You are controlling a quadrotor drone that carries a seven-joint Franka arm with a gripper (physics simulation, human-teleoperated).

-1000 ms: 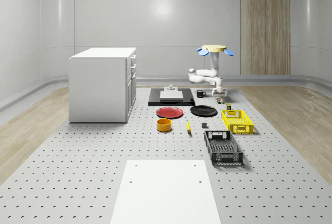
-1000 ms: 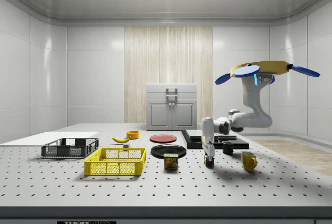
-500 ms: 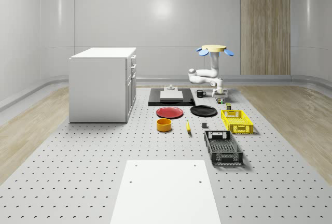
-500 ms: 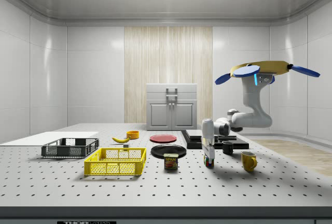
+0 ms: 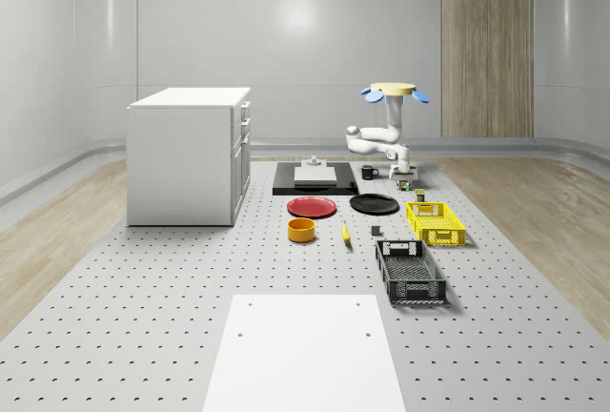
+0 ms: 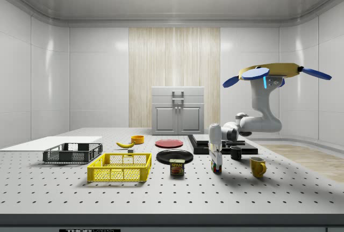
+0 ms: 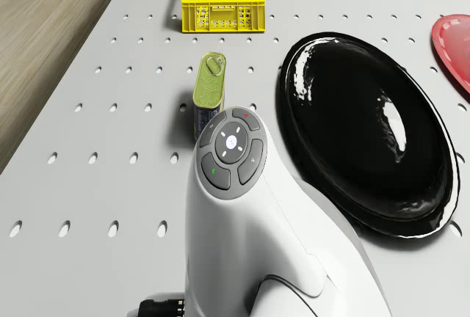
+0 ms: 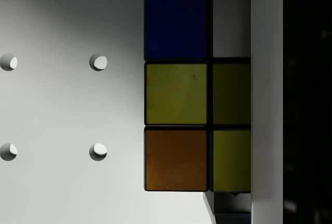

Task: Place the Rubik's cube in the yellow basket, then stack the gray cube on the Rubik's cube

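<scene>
Gripper (image 6: 216,163) looks clamped on the Rubik's cube (image 8: 197,93) at the table beside the can (image 7: 208,95), drone (image 6: 271,73) hovering above; lift straight, then carry to the basket (image 6: 120,167)

Your drone (image 6: 277,71) has a flat tan-yellow body, blue rotor blades and a small cyan light underneath. The arm (image 6: 262,115) below it is glossy white with grey joints. Its wrist carries a grey button pad (image 7: 232,150) with red and green marks.
</scene>
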